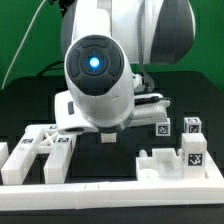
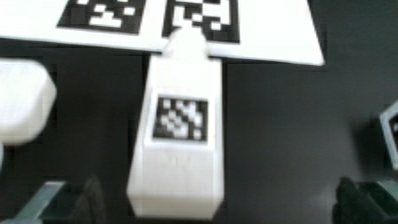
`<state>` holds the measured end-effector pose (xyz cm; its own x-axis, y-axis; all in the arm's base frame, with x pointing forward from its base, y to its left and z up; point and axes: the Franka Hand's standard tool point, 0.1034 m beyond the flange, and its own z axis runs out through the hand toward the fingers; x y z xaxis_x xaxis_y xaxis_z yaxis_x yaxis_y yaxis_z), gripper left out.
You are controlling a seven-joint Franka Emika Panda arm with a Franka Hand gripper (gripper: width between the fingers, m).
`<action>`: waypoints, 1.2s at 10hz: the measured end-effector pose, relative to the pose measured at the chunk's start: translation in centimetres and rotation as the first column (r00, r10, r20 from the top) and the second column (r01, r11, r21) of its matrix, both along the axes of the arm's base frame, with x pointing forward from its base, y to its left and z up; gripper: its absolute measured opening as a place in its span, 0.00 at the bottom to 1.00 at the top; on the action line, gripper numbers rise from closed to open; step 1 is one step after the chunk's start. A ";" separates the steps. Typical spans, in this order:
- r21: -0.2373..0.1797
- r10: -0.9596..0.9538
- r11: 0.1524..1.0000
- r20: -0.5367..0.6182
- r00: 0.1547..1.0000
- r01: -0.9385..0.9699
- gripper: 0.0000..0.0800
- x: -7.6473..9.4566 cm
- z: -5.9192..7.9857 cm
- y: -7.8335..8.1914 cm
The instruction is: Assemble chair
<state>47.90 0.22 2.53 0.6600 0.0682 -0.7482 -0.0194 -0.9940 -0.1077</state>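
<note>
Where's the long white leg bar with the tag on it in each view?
Exterior view: only a small white end seen, just below the gripper; the arm hides the middle of the scene.
Wrist view: the leg bar runs lengthwise through the centre, its tag about halfway along.
Shared landmark: the black tabletop.

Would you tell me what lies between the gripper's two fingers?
A white leg bar with a square tag lies between the open gripper's fingers, touching neither; the wrist view shows this.
</note>
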 end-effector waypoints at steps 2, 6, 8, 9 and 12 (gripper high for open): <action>0.000 -0.001 1.000 -0.001 1.000 0.001 0.81 -0.1 0.0 -0.1; -0.063 -0.053 0.997 -0.062 0.997 0.049 0.81 -4.0 -1.8 -0.1; -0.064 -0.057 0.997 -0.061 0.996 0.053 0.78 -4.0 -1.8 -0.2; -0.064 -0.057 0.997 -0.061 0.996 0.053 0.78 -4.0 -1.8 -0.2; -0.064 -0.057 0.997 -0.061 0.996 0.053 0.35 -4.0 -1.8 -0.2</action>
<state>43.89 0.05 0.71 0.6129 -0.0148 -0.7900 -0.0790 -0.9960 -0.0427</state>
